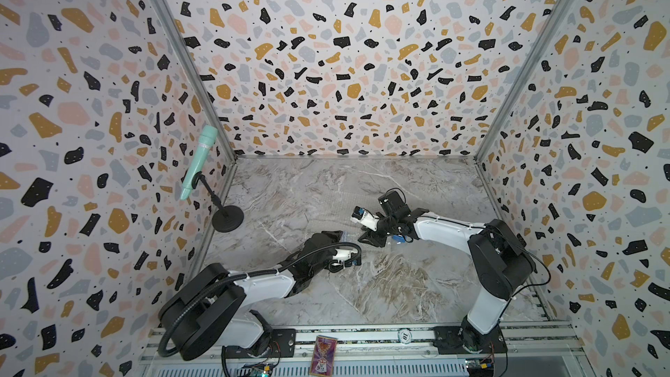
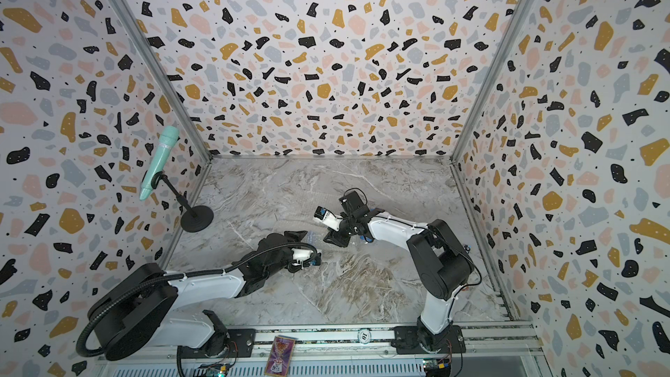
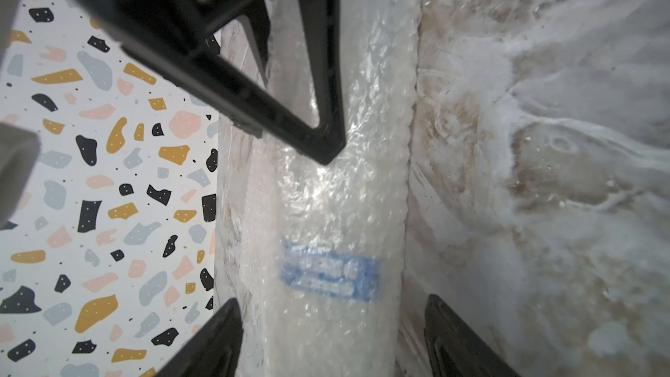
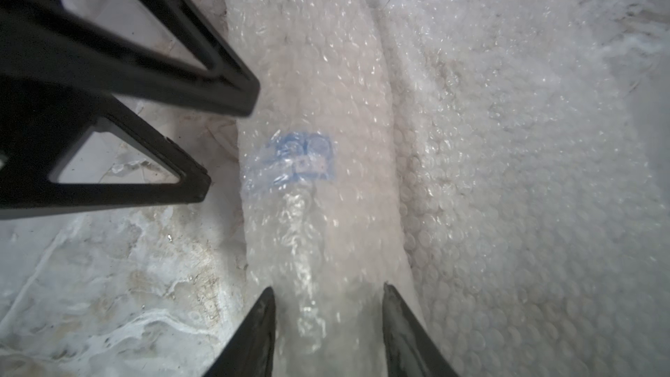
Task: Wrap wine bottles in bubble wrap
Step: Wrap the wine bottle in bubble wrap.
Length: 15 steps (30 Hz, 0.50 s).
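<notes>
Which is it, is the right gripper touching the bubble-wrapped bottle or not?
Cannot tell. In the right wrist view the right gripper straddles the bubble wrap roll, fingertips overlapping its flanks; pressing or hovering is unclear.

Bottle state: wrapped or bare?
Wrapped: bubble wrap is rolled over the bottle; its blue label shows only blurred through the bubbles.

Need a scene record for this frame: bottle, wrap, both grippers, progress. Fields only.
bottle: wine bottle lying on the table, rolled inside the wrap, blue label marks showing through
wrap: bubble wrap partly rolled round the bottle, the remainder lying flat beside the roll
left: left gripper open, jaws straddling the roll, gap on one side
right: right gripper jaws close against both sides of the roll; firm grip not certain
progress: rolling started, loose sheet left
</notes>
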Available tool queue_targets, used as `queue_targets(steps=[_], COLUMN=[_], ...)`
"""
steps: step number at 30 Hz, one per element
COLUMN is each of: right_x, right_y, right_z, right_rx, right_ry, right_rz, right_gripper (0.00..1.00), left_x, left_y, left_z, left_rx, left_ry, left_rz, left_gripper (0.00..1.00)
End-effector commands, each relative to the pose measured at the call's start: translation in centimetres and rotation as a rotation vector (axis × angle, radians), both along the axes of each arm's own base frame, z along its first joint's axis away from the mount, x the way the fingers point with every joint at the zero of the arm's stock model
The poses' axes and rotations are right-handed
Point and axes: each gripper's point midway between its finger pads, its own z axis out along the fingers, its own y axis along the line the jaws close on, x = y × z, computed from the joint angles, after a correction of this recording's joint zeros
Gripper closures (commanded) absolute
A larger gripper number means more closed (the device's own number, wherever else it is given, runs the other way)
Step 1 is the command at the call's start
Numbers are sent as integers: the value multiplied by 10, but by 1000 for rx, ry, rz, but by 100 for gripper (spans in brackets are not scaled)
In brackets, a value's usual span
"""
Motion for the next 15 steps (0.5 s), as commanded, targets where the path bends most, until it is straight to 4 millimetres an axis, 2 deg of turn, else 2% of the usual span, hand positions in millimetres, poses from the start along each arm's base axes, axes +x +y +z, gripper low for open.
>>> queue_targets(steps=[1,15], right_x=[-19,-21], right_y=[-20,-22], right_z=[-37,-38], right_rx=[-116,-113], right_ry=[146,173], right_rz=[-28,-22], right_gripper=[53,55], left_x=[14,43], left_y=[-14,-33], left_z=[14,-8], left_rx=[5,41], left_ry=[-99,-145], left_rz=[-26,12], left_gripper=[21,21])
